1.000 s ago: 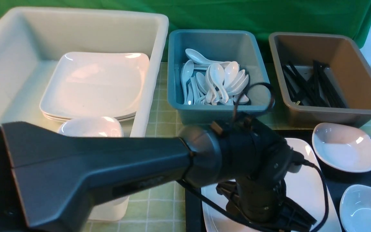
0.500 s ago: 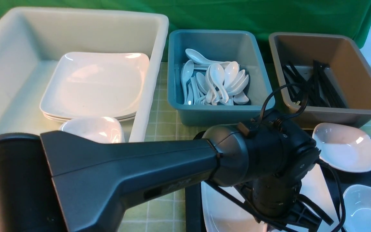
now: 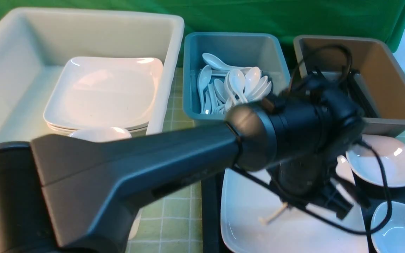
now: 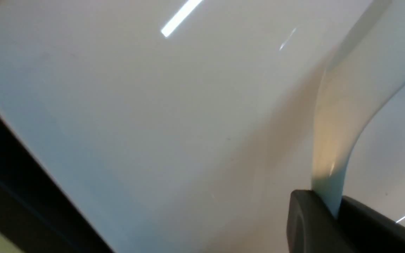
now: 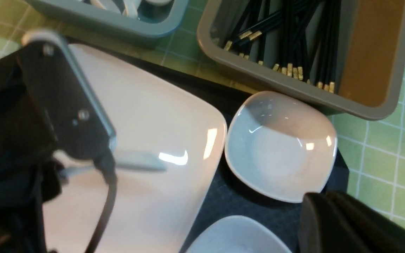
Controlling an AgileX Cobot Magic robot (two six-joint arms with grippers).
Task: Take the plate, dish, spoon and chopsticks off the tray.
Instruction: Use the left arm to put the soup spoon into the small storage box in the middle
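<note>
While over plate (image 4: 153, 123), spoon (image 4: 332, 140) between left jaws.

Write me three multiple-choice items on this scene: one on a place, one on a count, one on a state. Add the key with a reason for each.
1. The pile of white spoons lies in:
A. the blue tub
B. the white tub
C. the brown tub

2. Small dishes showing on the black tray:
A. one
B. four
C. two

3. The left hand is:
A. open and empty
B. shut on the handle of a spoon
C. shut on nothing

Key:
1 A: the front view shows the spoons heaped in the middle, blue tub.
2 C: the right wrist view shows two dishes beside the big plate.
3 B: the left wrist view shows a white handle pinched between the fingers.
</note>
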